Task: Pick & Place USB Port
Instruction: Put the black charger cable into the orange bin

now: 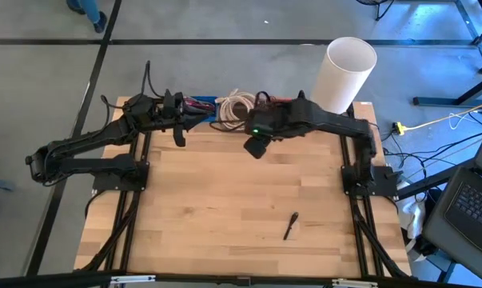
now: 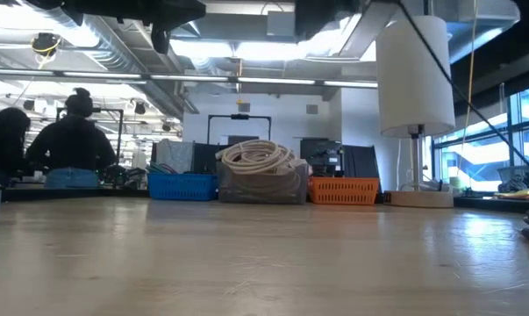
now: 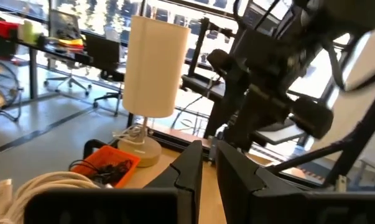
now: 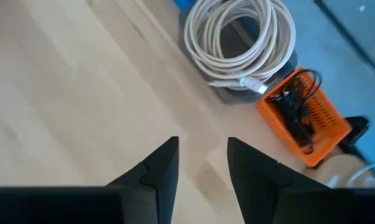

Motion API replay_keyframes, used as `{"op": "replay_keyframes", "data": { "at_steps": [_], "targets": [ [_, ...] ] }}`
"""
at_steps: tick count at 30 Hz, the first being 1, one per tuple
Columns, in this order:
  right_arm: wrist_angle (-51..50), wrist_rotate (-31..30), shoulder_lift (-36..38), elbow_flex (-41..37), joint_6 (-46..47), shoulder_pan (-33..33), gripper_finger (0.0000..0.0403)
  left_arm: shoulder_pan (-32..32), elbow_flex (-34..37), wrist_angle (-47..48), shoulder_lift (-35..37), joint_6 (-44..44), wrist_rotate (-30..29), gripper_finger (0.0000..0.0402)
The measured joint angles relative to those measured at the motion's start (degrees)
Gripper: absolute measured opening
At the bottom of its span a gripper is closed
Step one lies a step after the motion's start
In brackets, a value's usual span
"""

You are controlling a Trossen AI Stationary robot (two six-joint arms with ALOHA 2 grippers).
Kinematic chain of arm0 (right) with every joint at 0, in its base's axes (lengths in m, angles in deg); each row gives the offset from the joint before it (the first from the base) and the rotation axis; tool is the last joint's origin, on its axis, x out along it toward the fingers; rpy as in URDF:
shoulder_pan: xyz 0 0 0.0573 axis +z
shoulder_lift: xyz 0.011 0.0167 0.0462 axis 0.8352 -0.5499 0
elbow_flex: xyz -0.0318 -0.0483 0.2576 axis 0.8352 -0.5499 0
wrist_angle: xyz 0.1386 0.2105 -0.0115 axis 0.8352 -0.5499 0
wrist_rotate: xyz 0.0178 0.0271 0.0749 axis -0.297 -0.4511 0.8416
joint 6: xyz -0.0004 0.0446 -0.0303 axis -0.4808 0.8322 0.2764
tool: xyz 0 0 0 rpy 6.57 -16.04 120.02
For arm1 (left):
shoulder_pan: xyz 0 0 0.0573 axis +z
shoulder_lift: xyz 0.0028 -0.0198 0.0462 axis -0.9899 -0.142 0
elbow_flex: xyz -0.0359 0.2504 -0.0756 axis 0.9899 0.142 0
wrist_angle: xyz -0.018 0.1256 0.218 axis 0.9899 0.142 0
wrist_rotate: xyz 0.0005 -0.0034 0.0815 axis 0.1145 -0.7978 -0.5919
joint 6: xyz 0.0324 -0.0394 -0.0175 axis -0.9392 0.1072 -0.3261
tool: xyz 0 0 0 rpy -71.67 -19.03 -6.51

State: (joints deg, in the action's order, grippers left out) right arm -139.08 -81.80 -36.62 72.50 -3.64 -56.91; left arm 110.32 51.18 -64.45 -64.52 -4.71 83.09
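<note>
A small black stick-shaped item lies flat on the wooden table, near and right of centre; no other view shows it. My left gripper hovers by the far-left edge, beside the blue basket, its fingers almost together and holding nothing. My right gripper hangs above the table near the far edge, in front of the coil basket. It is open and empty, pointing down at bare wood. Both grippers are far from the black item.
Along the far edge stand the blue basket, a clear bin with a coiled white cable and an orange basket of black cables. A white lamp stands at the far right corner. People sit beyond the table.
</note>
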Motion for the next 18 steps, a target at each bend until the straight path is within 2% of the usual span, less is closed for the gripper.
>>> {"op": "replay_keyframes", "data": {
  "at_steps": [5, 10, 14, 18],
  "targets": [
    [0.0, 3.25, 2.61, 0.0, 6.8, 4.26, 0.0136, 0.0, 0.0, 0.13, 0.0, 0.0, 1.43, 0.0034],
    [0.01, 4.2, 2.61, 0.0, 16.04, 11.74, 0.0136, 0.17, 0.0, 3.04, 0.0, -1.65, 1.41, 0.0032],
    [0.03, 4.23, 2.31, -2.31, 28.32, 18.13, 0.0136, 0.17, 0.0, 5.64, 0.0, -3.2, 1.91, 0.0031],
    [0.06, 3.92, 2.35, -6.23, 42.82, 23.57, 0.0136, 0.17, 0.0, 6.83, 0.73, -4.54, 5.66, 0.0031]
  ]
}}
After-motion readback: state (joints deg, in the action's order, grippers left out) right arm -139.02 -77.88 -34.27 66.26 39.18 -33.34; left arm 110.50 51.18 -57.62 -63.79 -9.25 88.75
